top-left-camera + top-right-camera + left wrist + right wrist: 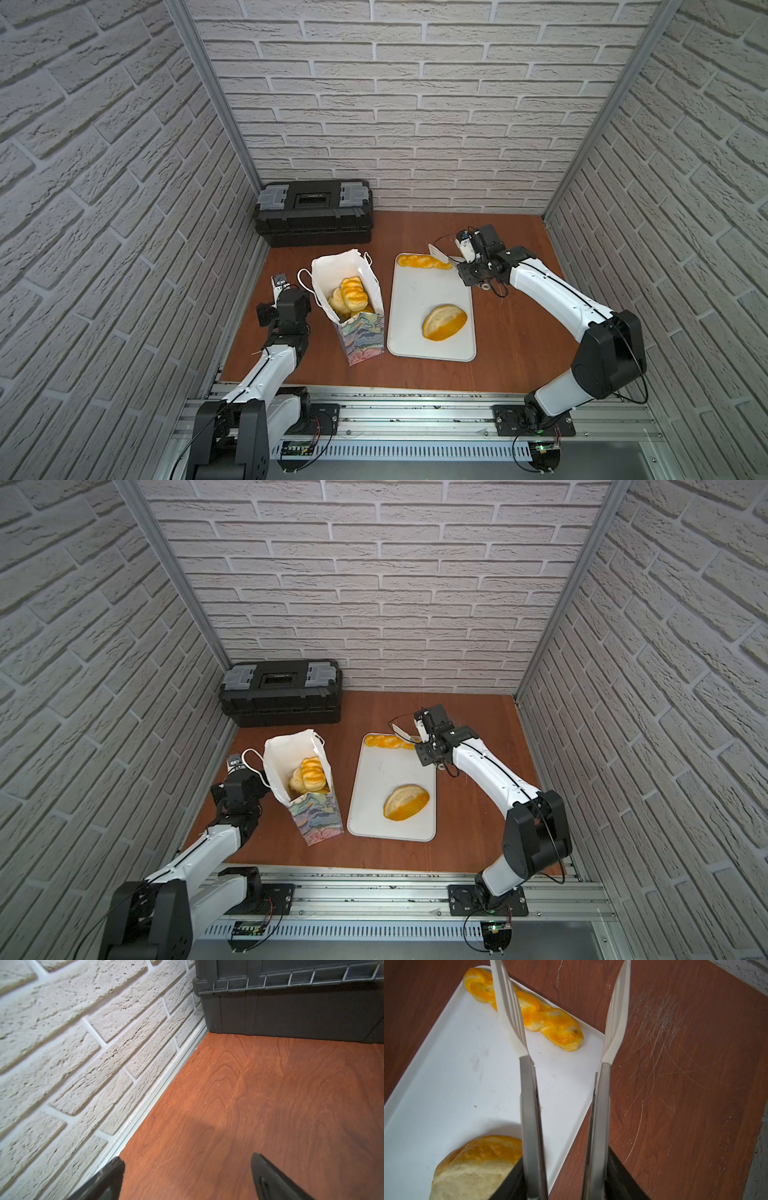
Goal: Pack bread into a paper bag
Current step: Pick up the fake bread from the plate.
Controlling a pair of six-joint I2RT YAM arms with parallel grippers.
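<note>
The right gripper [564,1176] was clamped on a pair of tongs [529,1105], its black fingers pressing the two metal arms from outside. The tongs' white slotted tips [512,1012] stood well apart and held nothing. In the right wrist view one tip lay over the braided stick [548,1018] and the other over the bare wooden table [675,1105], just past the tray's edge. Whether either tip touched anything could not be told. The braided stick lay along the far end of the white tray [415,299], close to its rim. The flour-dusted oval loaf [444,322] sat alone nearer the tray's front, well apart from the stick. Left of the tray and just beside it, the paper bag [361,336] stood upright but leaning, with its mouth open. Several golden bread pieces [353,293] were piled inside it against the white lining, a ridged one on top. The left gripper [187,1167] was open and empty, with only bare table showing between its two dark fingers. It pointed toward the back left corner, where a black toolbox [316,212] sat against the brick wall. In both top views it was close to the bag's white cord handle [303,282], though contact could not be made out.
</note>
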